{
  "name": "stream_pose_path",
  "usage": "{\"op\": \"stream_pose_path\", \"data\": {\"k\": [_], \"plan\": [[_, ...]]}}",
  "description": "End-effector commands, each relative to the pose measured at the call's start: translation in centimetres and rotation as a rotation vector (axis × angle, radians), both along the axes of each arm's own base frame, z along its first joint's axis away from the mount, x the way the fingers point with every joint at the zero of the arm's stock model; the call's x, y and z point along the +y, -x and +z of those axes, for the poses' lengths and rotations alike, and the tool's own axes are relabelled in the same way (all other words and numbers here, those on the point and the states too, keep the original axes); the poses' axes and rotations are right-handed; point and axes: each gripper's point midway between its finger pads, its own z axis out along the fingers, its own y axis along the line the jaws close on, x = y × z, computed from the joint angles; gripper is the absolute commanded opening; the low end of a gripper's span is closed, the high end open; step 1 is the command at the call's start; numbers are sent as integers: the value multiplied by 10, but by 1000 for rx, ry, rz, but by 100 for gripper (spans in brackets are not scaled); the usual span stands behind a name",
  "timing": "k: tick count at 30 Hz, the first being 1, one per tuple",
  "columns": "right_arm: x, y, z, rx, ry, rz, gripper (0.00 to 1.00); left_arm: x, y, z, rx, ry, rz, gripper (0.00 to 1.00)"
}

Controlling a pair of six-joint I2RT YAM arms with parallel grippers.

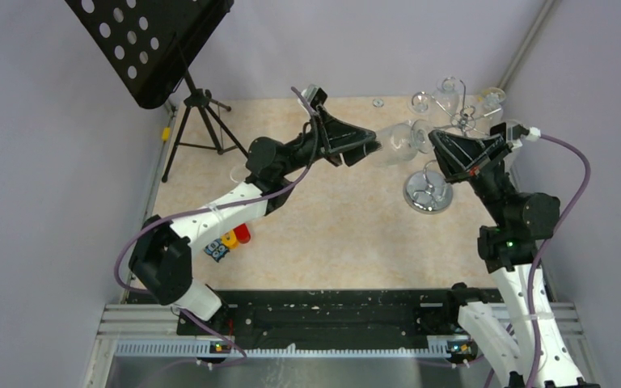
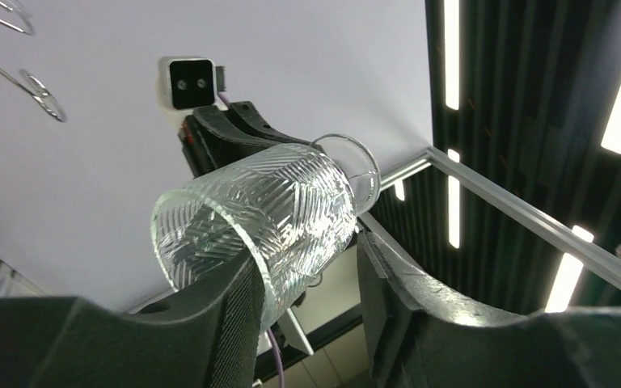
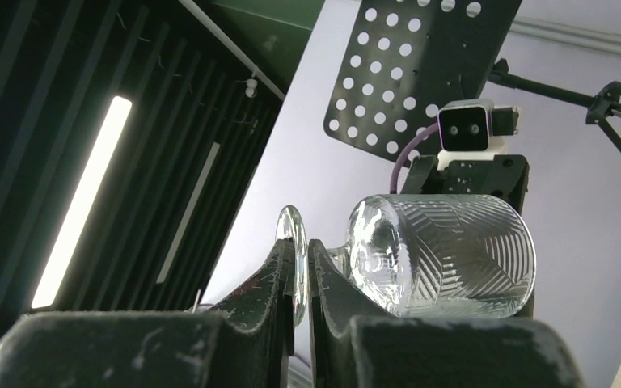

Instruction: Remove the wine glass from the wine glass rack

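A clear wine glass (image 1: 400,139) with a patterned bowl lies on its side in the air between my two grippers. It is beside the chrome wine glass rack (image 1: 459,113), whose mirrored base (image 1: 428,192) stands on the table. My right gripper (image 3: 301,250) is shut on the glass's round foot (image 3: 290,230); the bowl (image 3: 453,255) points away to the left. My left gripper (image 2: 307,259) is open at the bowl's mouth. The bowl (image 2: 267,210) rests against one finger (image 2: 226,307), with a gap to the other. Looped rack arms (image 2: 24,85) show at the upper right.
More glasses (image 1: 420,101) hang on the rack at the back right. A black music stand (image 1: 154,48) on a tripod fills the back left corner. Another glass (image 1: 238,174) and small coloured blocks (image 1: 230,240) lie by the left arm. Walls close in on both sides.
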Motion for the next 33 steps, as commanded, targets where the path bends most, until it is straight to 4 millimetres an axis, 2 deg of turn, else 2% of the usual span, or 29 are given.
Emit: {"op": "stream_pose_path", "data": {"k": [1,4,7,8,11,15,19,20,22,23,29,32,33], "plan": [[4,1,2,-38,-20,14,0,22,36,41,-143,150,-83,40],[4,-1,-1,-28,-20,8,0,20,35,38,-163,115,-47,23],[3,0,2,-31,-10,-18,0,22,35,38,-184,104,-4,2],[3,1,3,-36,0,-26,0,23,35,40,-195,108,5,0],[4,4,6,-46,11,-26,0,28,41,46,-238,126,22,0],[5,-1,0,-22,46,-41,0,30,44,49,-285,126,50,0],[6,-7,-7,0,108,-78,37,27,39,42,-318,58,110,0],[6,-10,-11,18,128,-90,48,26,36,39,-327,30,136,0],[5,-15,-17,34,180,-129,61,25,29,33,-349,-34,193,0],[4,-18,-21,53,207,-151,64,26,24,30,-360,-69,227,0],[-1,-33,-55,147,384,-244,67,37,-9,-5,-462,-378,376,0],[-8,-32,-66,167,440,-297,67,51,-33,-34,-501,-579,419,0],[-11,-31,-69,176,459,-313,67,58,-42,-50,-492,-666,440,0]]}}
